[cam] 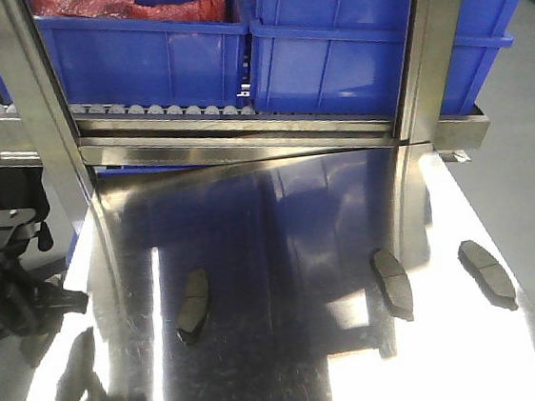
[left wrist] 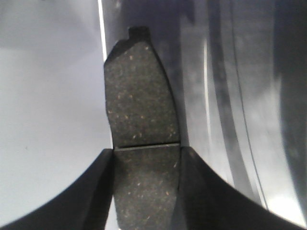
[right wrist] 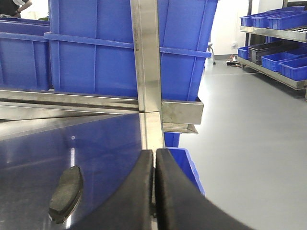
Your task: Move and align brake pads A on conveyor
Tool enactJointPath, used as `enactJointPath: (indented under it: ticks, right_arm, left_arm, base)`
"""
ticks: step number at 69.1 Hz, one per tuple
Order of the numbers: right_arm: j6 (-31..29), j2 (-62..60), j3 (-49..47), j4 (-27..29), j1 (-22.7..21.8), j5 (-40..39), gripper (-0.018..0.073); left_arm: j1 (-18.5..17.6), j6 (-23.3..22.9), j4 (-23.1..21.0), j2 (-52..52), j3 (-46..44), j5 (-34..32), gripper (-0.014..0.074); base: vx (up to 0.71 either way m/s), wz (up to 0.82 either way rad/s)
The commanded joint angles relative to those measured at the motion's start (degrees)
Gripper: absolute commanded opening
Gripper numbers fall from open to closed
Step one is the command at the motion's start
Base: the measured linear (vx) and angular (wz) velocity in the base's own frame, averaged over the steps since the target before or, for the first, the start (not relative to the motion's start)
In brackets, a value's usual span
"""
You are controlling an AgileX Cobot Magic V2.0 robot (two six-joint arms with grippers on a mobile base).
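Brake pads A: three lie well apart on the steel tabletop; conveyor in view behind it. A fourth pad sits pinched between the left gripper fingers, one half jutting past the tips. Right gripper fingers pressed together, empty. Risk: if you swing fast, the overhanging pad may pivot or slip and land skewed.

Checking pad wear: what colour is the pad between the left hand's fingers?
Brake pad face: dark grey-brown with pale flecks; best in left wrist view.
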Motion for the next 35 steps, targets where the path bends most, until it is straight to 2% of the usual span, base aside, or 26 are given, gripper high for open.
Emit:
enactJointPath:
  ticks: [1, 35]
  right_arm:
    - [-0.18, -0.59, 0.32, -0.08, -0.29, -4.01, -0.0001]
    - [-0.18, -0.59, 0.32, -0.08, -0.29, -4.01, -0.0001]
  left_arm:
    - [-0.39, 0.18, -0.38, -7.48, 1.98, -3.38, 0.0101]
    - [-0.39, 0.18, -0.38, -39.62, 18.83, -6.48, 0.0101]
  base:
    - [0.00, 0.00]
    - [0.00, 0.00]
